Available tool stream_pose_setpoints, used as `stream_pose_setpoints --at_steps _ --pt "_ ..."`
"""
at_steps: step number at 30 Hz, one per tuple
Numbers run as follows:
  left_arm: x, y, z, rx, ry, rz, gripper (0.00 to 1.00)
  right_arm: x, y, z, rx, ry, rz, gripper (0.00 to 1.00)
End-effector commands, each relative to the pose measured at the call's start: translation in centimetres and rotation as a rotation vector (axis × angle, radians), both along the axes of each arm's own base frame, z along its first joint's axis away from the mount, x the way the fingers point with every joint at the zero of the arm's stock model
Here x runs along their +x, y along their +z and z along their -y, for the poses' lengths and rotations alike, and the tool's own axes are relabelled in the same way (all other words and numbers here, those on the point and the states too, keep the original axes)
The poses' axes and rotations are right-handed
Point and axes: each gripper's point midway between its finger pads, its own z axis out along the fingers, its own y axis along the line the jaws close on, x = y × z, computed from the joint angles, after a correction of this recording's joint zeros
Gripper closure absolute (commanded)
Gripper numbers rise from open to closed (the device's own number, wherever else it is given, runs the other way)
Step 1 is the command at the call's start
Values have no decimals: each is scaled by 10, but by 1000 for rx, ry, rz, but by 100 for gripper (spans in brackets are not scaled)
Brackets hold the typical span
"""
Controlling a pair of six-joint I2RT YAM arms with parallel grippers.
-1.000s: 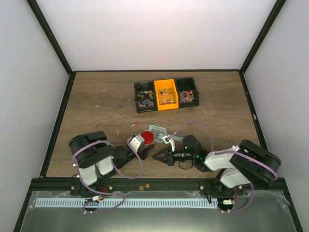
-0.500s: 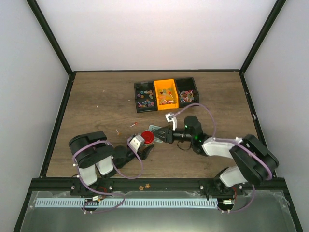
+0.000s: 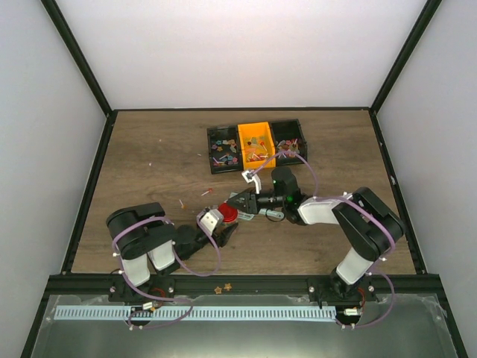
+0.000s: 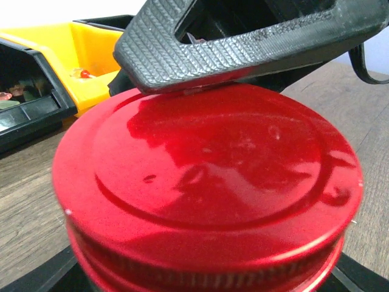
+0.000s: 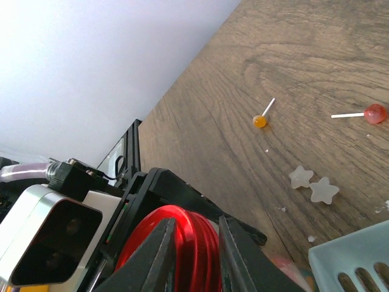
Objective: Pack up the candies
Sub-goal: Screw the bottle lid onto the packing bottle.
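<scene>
The right claw (image 3: 237, 203) has swung from the near edge onto the red-lidded jar (image 3: 227, 212), fingers narrow, grip unclear. The left claw (image 3: 223, 226) clamps that jar. The candies (image 3: 258, 151) wait in far-edge bins (image 3: 223, 169); tightening the lid seems next.

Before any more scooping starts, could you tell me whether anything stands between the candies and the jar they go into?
Yes: the red lid sits closed on the jar held by the left gripper, so the candies in the bins cannot go in. The right gripper is at the lid's far edge.
</scene>
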Motion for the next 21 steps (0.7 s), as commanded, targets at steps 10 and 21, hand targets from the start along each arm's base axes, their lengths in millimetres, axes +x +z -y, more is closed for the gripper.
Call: stream_pose_setpoints --at_steps 10,21 --pt "-20 -7 -31 -26 19 -55 33 -42 2 5 67 156 -21 99" --pt "-17 -10 -34 -33 37 -75 34 -72 -18 1 44 163 -78 99"
